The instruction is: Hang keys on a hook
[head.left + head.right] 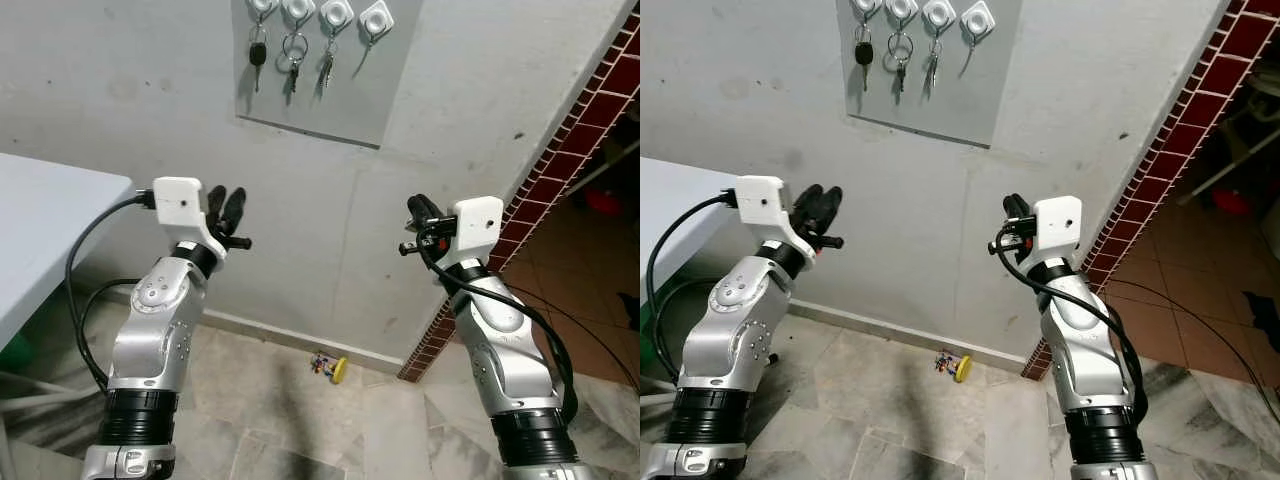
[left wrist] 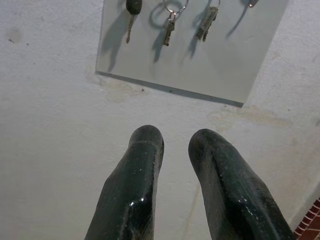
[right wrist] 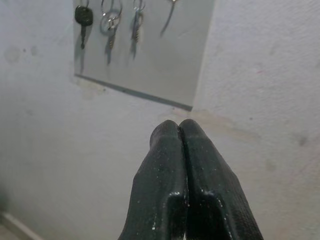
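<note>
Facing grey wall w/ metal plate carrying four white hooks along its top edge. Three hooks loaded: black-headed key on leftmost, ringed key bunch next, a third key after that; rightmost hook bare, only its wire prong hanging down. Left gripper raised well below plate, fingers apart w/ nothing between, aimed up toward the keys. Right gripper raised at similar height, off to the right, under plate's lower right corner; fingers pressed tight together, nothing visible pinched between them in right wrist view. Small yellow toy on floor by skirting, near wall base; no keys seen down there. Edge of white table at left, brick-red tiled wall edge at right. Judging by layout: hanging looks done, or nearly, since keys sit on hooks and neither gripper carries any; prob. the retreat/finish phase. If another set still to go, would need locating first, then a pinch on the ring, a lift to the bare rightmost hook, ring slipped over prong w/o knocking neighbours off.
</note>
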`<state>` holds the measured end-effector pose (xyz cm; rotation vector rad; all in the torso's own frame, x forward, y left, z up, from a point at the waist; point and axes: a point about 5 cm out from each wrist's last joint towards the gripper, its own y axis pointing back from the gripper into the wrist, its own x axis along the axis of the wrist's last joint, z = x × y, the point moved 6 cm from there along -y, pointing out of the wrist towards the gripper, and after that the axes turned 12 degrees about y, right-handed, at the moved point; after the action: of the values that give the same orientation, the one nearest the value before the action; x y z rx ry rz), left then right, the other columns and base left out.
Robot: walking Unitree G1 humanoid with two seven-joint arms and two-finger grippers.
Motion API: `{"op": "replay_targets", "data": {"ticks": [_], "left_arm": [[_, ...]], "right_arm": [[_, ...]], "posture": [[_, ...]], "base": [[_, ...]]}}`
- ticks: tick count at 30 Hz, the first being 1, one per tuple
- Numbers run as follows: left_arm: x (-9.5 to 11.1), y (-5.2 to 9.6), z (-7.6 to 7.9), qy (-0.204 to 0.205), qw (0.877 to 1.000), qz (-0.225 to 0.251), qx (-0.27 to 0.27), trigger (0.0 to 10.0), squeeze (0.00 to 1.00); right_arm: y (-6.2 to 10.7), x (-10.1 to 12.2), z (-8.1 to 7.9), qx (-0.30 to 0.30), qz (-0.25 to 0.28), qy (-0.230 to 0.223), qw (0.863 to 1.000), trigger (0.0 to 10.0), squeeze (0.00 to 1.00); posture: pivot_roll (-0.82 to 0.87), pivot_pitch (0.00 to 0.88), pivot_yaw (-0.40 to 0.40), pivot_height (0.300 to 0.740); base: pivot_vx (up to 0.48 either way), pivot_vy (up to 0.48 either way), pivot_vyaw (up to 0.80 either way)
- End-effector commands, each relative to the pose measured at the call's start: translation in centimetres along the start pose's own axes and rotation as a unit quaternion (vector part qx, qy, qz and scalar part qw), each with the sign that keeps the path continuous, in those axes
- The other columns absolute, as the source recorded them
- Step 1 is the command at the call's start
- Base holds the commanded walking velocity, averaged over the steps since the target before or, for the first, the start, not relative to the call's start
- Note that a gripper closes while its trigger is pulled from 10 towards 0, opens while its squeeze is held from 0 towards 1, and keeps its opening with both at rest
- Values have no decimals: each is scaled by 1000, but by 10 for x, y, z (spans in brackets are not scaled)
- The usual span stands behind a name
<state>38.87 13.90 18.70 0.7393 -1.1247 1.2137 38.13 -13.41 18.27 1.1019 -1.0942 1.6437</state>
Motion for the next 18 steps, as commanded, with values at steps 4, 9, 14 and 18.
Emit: {"op": "replay_targets", "data": {"ticks": [4,9,14,18], "left_arm": [[5,3,3,-2,1000,2,-11,10000,0],[2,7,3,-5,1000,-7,-15,10000,0],[2,8,1,-6,1000,-9,-15,10000,0],[3,9,-1,-6,1000,-9,-12,10000,0]], "right_arm": [[7,10,9,-7,24,-8,1000,10000,0],[11,10,8,-4,27,-10,1000,10000,0],[12,11,7,-2,27,-11,1000,10000,0],[12,11,7,0,28,-12,1000,10000,0]], "posture": [[-18,0,-88,740],[-21,8,-79,740],[-18,14,-79,740],[-15,18,-78,740]], "base": [[358,0,0],[325,0,0],[305,0,0],[287,0,0]]}}
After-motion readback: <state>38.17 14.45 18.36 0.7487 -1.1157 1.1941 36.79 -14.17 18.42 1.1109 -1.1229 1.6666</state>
